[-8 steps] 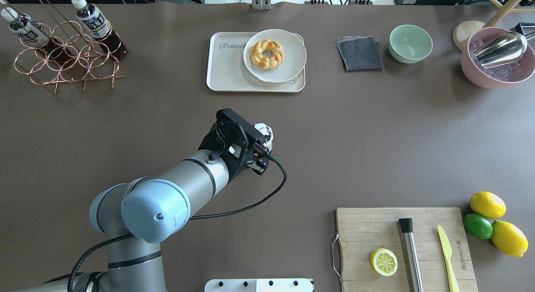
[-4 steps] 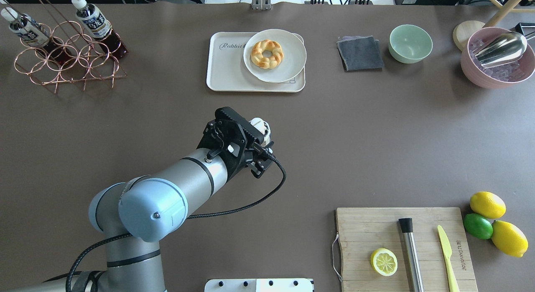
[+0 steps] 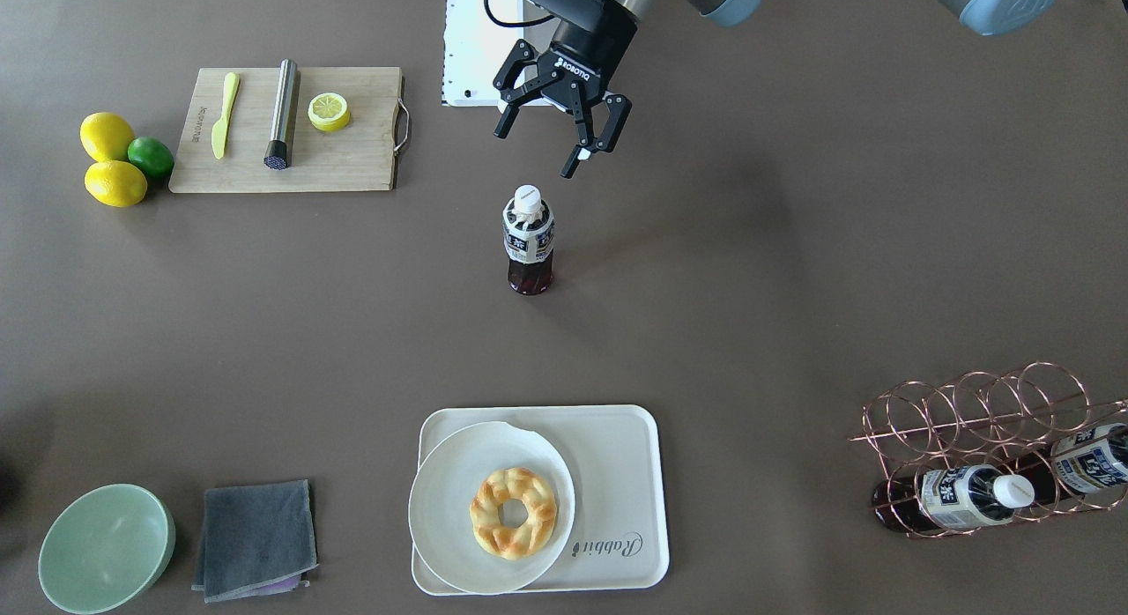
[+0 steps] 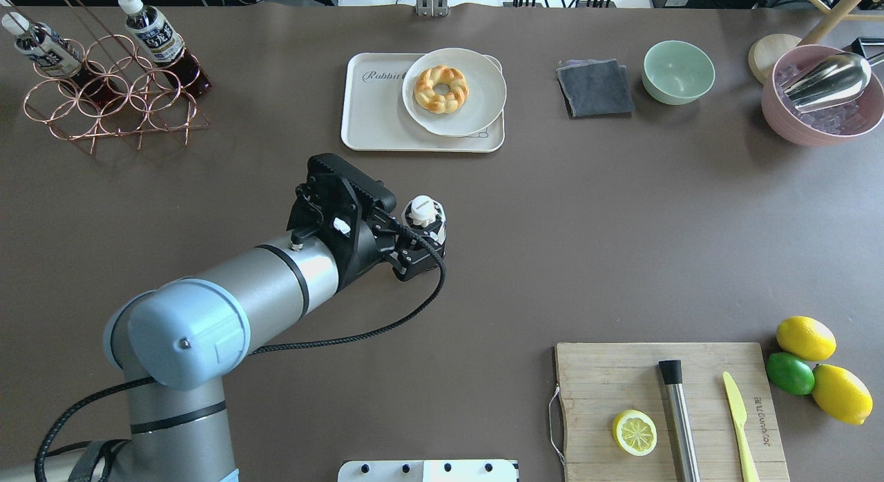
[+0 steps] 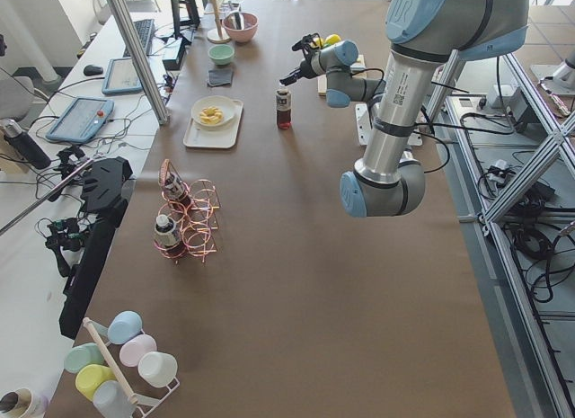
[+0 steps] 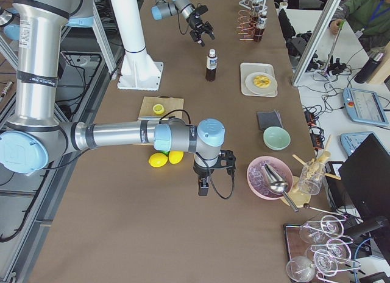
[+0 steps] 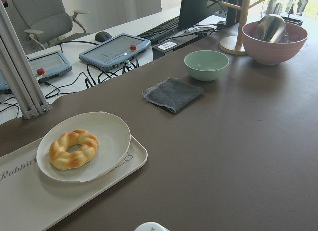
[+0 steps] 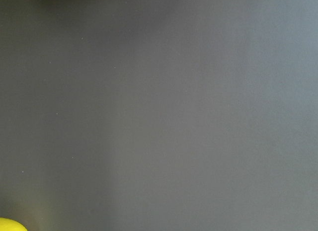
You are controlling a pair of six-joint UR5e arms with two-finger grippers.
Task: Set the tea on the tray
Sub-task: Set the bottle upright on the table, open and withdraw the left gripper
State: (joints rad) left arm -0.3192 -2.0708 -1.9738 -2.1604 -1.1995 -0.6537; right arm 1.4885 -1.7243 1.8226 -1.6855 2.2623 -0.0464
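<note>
A tea bottle (image 3: pixel 529 240) with a white cap stands upright on the bare table, mid-table, on the robot's side of the tray; its cap (image 4: pixel 424 213) shows in the overhead view. My left gripper (image 3: pixel 539 148) is open and empty, just behind the bottle on the robot's side and apart from it. The cream tray (image 3: pixel 617 456) marked "Rabbit" lies at the table's far edge, a round plate with a doughnut (image 4: pixel 442 88) on its right half. My right gripper (image 6: pixel 204 184) hangs near the lemons; I cannot tell whether it is open or shut.
A copper wire rack (image 4: pixel 103 95) at the far left holds two more tea bottles. A grey cloth (image 4: pixel 595 88), a green bowl (image 4: pixel 678 71) and a pink ice bowl (image 4: pixel 822 102) sit far right. A cutting board (image 4: pixel 666 406) and lemons (image 4: pixel 808 338) lie near right.
My left arm has risen a little, away from the bottle. The bottle's cap, partly under the gripper before, now stands free of it. The bottle has stayed in place.
</note>
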